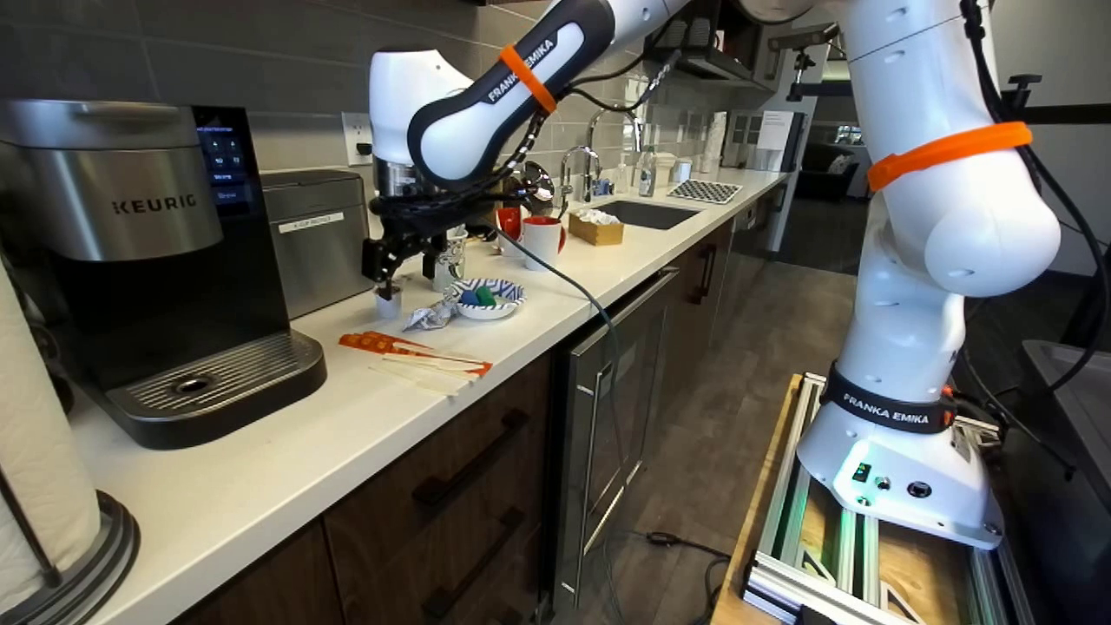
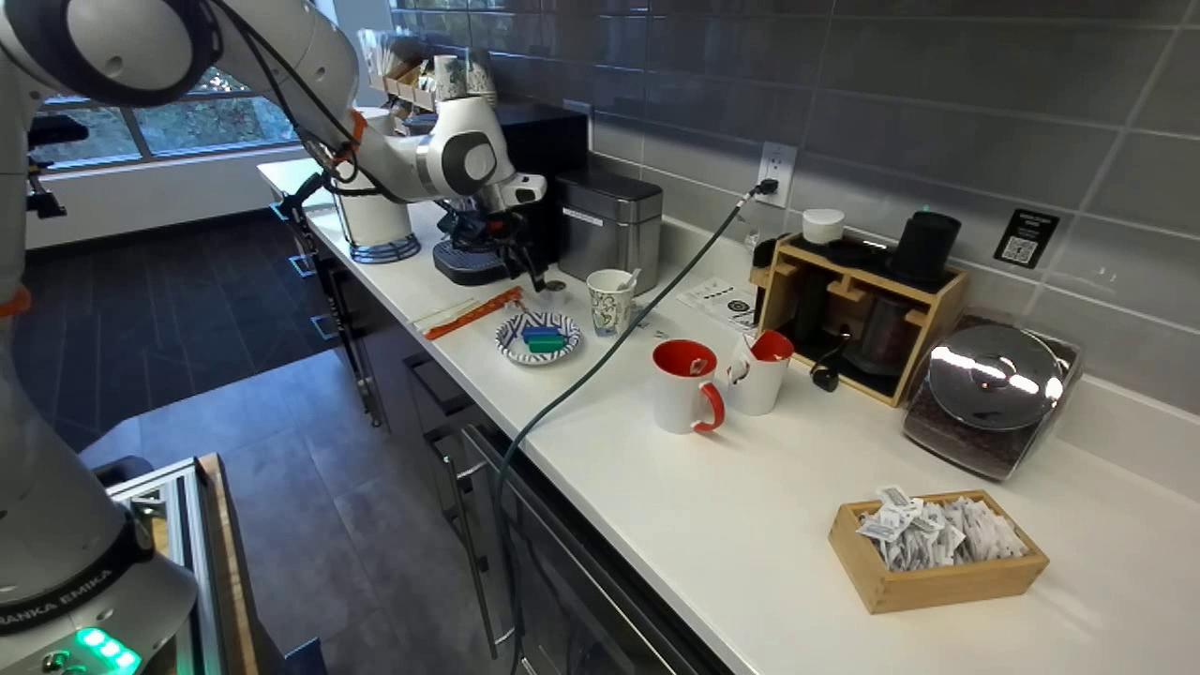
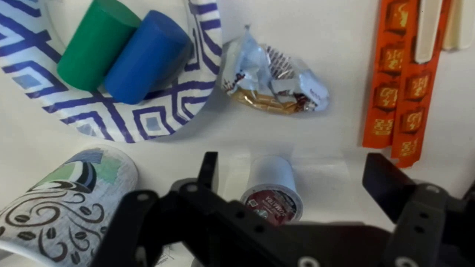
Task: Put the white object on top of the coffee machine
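Jaws spread, holding nothing, the gripper [image 3: 292, 163] frames the white pod [image 3: 272, 185] on the counter [image 1: 260, 460], its reach apparently made. Undone: grasp, lift and placement atop the coffee machine [image 1: 174, 282], 9 o'clock from the pod in an exterior view.

On the white counter [image 2: 797, 506] before me I see a blue-and-white patterned dish [image 3: 159, 124] holding a green cylinder [image 3: 98, 44] and a blue cylinder [image 3: 148, 55], side by side. Just beside it lies a crumpled wrapper [image 3: 274, 78]; near that, orange strips [image 3: 412, 118] with a pale flat stick [image 3: 429, 33] on top. In an exterior view I find an upright patterned cup [image 2: 610, 307], two white mugs [image 2: 677, 403] with red insides, and a wooden box [image 2: 966, 589] of white packets [image 2: 975, 530].
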### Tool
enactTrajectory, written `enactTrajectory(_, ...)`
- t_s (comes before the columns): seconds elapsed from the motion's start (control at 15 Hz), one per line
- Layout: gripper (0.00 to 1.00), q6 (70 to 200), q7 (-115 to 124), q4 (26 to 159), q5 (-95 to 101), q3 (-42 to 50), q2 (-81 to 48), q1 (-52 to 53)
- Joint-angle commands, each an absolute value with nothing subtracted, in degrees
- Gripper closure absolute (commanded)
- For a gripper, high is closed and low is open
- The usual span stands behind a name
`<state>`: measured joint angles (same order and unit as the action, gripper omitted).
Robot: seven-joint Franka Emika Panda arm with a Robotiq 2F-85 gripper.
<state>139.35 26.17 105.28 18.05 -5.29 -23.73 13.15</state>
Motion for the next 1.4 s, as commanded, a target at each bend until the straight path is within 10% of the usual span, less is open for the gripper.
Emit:
enactTrajectory(0.0, 0.0, 141.2, 26.3, 101.6, 13.3, -3.9, -26.8, 14.0)
enactTrajectory(1.33, 0.0, 141.1, 17.1, 95.3, 10.4, -2.7, -32.1, 13.3)
